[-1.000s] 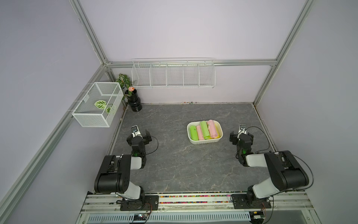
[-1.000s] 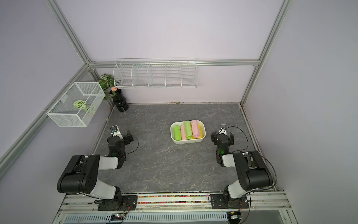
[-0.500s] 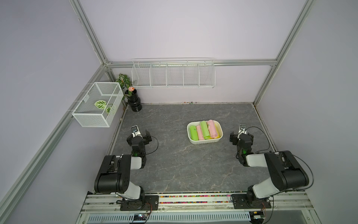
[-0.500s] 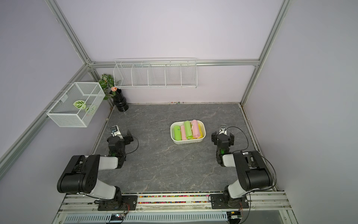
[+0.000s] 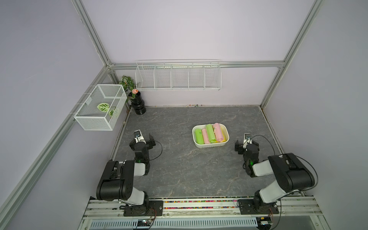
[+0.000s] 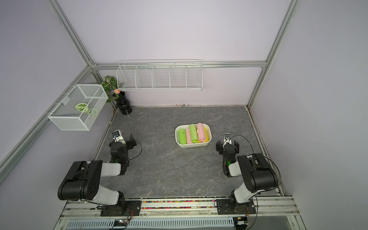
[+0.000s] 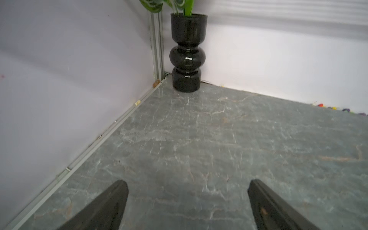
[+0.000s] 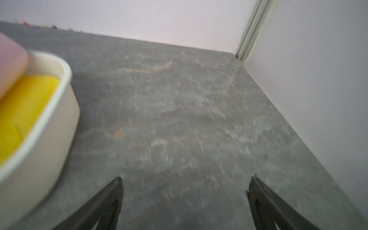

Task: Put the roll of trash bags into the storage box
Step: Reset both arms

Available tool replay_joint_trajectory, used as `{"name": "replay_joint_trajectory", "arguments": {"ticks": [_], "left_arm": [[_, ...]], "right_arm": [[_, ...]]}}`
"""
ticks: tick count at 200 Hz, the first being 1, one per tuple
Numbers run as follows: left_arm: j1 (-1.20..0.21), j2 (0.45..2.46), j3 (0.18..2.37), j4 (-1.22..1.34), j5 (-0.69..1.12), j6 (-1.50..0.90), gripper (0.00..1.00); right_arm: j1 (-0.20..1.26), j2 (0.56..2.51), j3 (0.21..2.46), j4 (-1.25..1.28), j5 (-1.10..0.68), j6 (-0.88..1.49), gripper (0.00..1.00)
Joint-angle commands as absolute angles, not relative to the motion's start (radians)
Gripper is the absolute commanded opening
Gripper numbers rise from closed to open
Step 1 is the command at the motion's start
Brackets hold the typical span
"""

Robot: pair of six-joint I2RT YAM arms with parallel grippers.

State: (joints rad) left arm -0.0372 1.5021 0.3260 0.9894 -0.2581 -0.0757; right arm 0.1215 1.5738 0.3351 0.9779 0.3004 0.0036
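Your left gripper point(image 7: 188, 185) has its two dark fingers spread as wide as they go. Only bare grey marbled stone-look tabletop point(image 7: 219, 149) lies between them, so it holds nothing. Your right gripper point(image 8: 186, 181) stands just as wide and is also empty.

The storage box, a shallow glossy white plastic tub with rounded corners and a rim point(image 8: 49, 129), sits near the right gripper. It is ahead of it and off to the side that faces the left gripper, touching neither finger. From the left gripper it is well apart, across open tabletop.

Five rolls of trash bags point(image 5: 210, 133) lie side by side inside the box in both top views. The yellow plastic roll point(image 8: 25, 105) lies against the box wall closest to your right gripper. A pale pink plastic roll point(image 8: 10, 65) rests just beside it, higher up and blurred in the right wrist view. Beyond those come a bright green roll point(image 6: 193, 133), a second pink roll point(image 6: 188, 136) and a second green roll point(image 6: 181, 136).

Straight ahead of your left gripper, well apart, a glossy black bulbous vase holding green leaves point(image 7: 187, 57) stands in the corner.
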Motion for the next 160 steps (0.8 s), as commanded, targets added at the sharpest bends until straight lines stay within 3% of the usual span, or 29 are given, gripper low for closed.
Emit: {"name": "replay_joint_trajectory", "arguments": {"ticks": [1, 160], "left_arm": [[-0.029, 1.505, 0.355, 0.918, -0.262, -0.089, 1.0], [-0.023, 1.495, 0.321, 0.959, -0.269, -0.099, 1.0]], "right_arm": [[0.056, 1.528, 0.405, 0.815, 0.194, 0.044, 0.99], [0.057, 1.52, 0.408, 0.793, 0.194, 0.047, 0.99]]}}
